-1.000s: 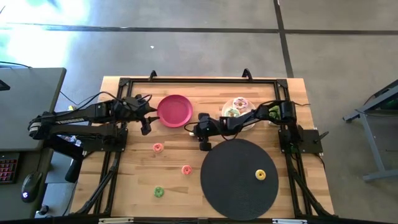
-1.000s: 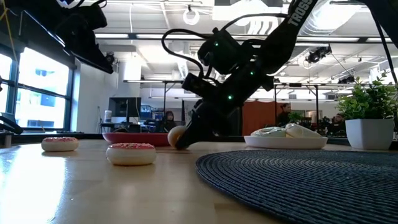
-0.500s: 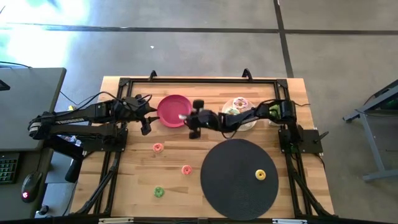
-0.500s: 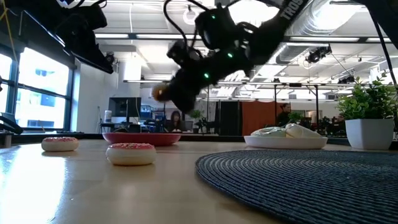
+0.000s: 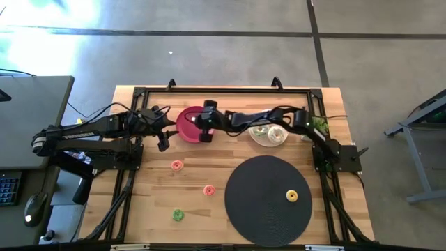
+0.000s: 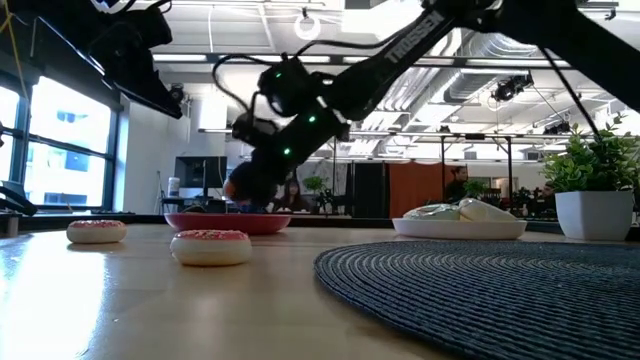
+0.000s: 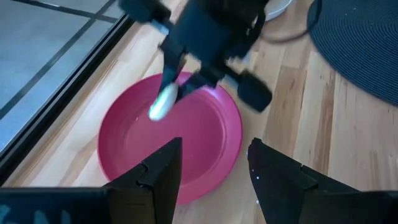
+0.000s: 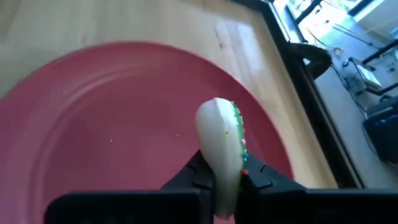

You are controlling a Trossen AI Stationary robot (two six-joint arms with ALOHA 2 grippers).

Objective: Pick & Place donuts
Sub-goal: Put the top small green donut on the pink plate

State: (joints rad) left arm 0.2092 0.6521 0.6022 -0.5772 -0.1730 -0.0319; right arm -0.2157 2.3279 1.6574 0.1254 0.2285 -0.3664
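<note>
Reaching across the far side of the table, the right gripper hangs above the pink plate; its fingers are pinched tight on a white-frosted donut, held edge-on with green and red sprinkles along its rim; the left gripper waits just left of the plate, its fingers parted and holding nothing.

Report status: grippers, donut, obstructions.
Right gripper shut on white-frosted donut, above the pink plate. Left gripper open beside the plate, waiting. Nothing in the way.
</note>
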